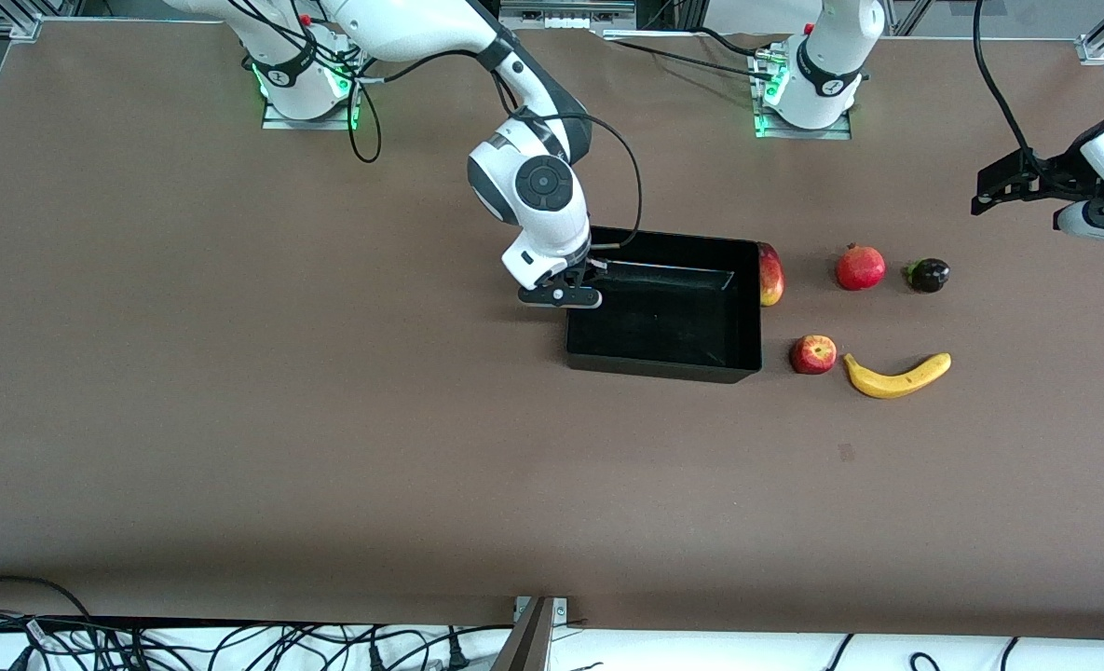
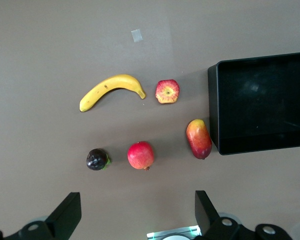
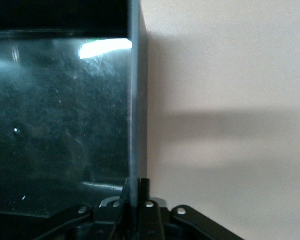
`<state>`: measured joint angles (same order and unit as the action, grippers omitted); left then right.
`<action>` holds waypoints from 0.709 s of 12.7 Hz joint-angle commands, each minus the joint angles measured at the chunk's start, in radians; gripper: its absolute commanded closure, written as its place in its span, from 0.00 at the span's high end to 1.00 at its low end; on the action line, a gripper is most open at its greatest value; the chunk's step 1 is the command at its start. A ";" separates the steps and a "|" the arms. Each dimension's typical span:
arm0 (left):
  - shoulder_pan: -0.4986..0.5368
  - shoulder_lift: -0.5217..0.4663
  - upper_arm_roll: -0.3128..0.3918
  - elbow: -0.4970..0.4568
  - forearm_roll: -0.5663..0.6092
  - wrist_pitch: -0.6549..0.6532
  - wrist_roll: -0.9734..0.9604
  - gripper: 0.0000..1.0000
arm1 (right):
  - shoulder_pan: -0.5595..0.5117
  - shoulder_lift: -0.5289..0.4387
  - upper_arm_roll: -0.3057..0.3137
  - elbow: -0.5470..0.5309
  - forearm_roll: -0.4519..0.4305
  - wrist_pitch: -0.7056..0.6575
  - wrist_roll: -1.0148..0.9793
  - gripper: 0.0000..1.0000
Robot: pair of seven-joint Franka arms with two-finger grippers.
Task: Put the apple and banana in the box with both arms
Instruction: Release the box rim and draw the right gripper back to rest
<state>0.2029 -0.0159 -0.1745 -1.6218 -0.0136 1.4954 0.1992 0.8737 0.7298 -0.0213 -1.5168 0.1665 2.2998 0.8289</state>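
At centre frame in the front view, the right gripper (image 1: 563, 294) pinches the wall of the black box (image 1: 701, 359) at the right arm's end; the right wrist view shows its fingers (image 3: 145, 186) closed narrowly on that thin wall, the glossy floor on one side and bare table on the other. The apple (image 1: 813, 354) sits on the brown table (image 1: 235, 419) just beside the box at lower right of centre, with the banana (image 1: 896, 376) just beside it toward the left arm's end. Higher in the frame, a red-yellow mango (image 1: 770, 274) touches the box wall, followed by a pomegranate (image 1: 860, 267) and a small dark eggplant (image 1: 928, 275). At the right edge, the left gripper (image 1: 1003, 186) hangs over bare table, its fingers (image 2: 66, 214) spread wide and empty in the left wrist view.
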 commanded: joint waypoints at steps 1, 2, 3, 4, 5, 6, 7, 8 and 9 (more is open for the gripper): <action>0.006 0.011 -0.003 0.028 -0.009 -0.020 0.005 1.00 | 0.004 -0.023 -0.014 0.033 0.002 -0.022 -0.011 1.00; 0.004 0.011 -0.003 0.028 -0.009 -0.020 0.005 1.00 | -0.002 -0.058 -0.019 0.030 0.001 -0.046 -0.014 1.00; 0.006 0.011 -0.003 0.028 -0.009 -0.020 0.005 1.00 | -0.007 -0.102 -0.026 0.033 0.001 -0.124 -0.016 1.00; 0.006 0.011 -0.003 0.028 -0.009 -0.021 0.005 1.00 | -0.019 -0.159 -0.047 0.033 0.002 -0.201 -0.036 1.00; 0.004 0.011 -0.003 0.028 -0.009 -0.020 0.005 1.00 | -0.034 -0.217 -0.074 0.033 0.002 -0.302 -0.080 1.00; 0.006 0.011 -0.003 0.028 -0.009 -0.021 0.005 1.00 | -0.047 -0.274 -0.116 0.033 0.004 -0.407 -0.143 1.00; 0.004 0.011 -0.003 0.028 -0.009 -0.021 0.005 1.00 | -0.051 -0.329 -0.182 0.033 0.004 -0.501 -0.234 1.00; 0.004 0.011 -0.003 0.028 -0.009 -0.021 0.005 1.00 | -0.052 -0.377 -0.268 0.033 0.007 -0.579 -0.337 1.00; 0.006 0.011 -0.003 0.028 -0.009 -0.021 0.005 1.00 | -0.052 -0.412 -0.357 0.033 0.016 -0.636 -0.441 1.00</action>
<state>0.2031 -0.0159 -0.1745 -1.6215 -0.0136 1.4937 0.1992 0.8316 0.4031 -0.2637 -1.4458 0.1639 1.7534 0.5482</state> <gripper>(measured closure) 0.000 0.000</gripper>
